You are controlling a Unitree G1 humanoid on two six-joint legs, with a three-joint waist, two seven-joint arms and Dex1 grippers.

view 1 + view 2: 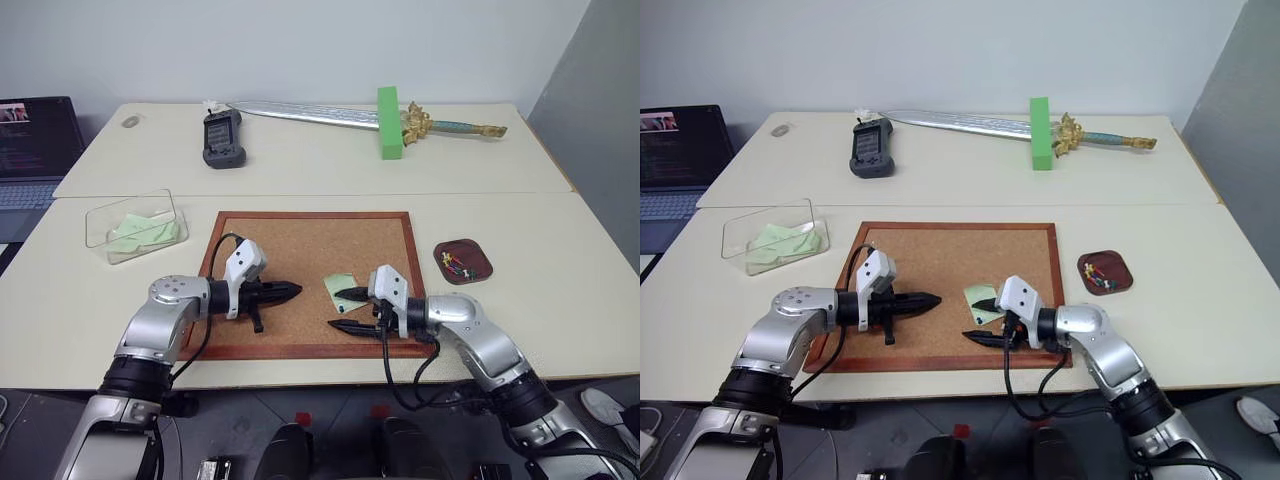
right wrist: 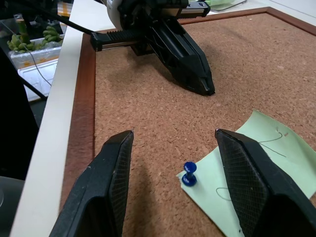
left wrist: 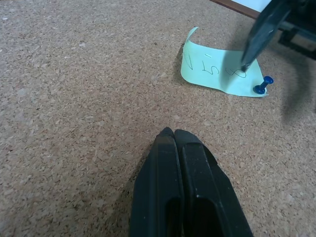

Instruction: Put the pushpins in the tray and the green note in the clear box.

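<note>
The green note (image 1: 341, 288) lies on the corkboard, its corner pinned by a blue pushpin (image 2: 188, 174). My right gripper (image 2: 174, 133) is open and points left just above the board, with the blue pushpin (image 3: 263, 85) between its fingers. One fingertip (image 3: 245, 61) hovers over the note. My left gripper (image 1: 290, 291) is shut and empty, aimed at the note from the left, a short way off. The tray (image 1: 481, 252) sits to the right of the board with small coloured pushpins (image 1: 458, 265) in it. The clear box (image 1: 100, 226) stands at the left and holds pale green paper.
The wood-framed corkboard (image 1: 300, 245) lies at the table's front centre. On the far table are a sword (image 1: 320, 114), a bright green block (image 1: 389, 122) and a dark handheld device (image 1: 222, 138). A laptop (image 1: 30, 150) stands at the far left.
</note>
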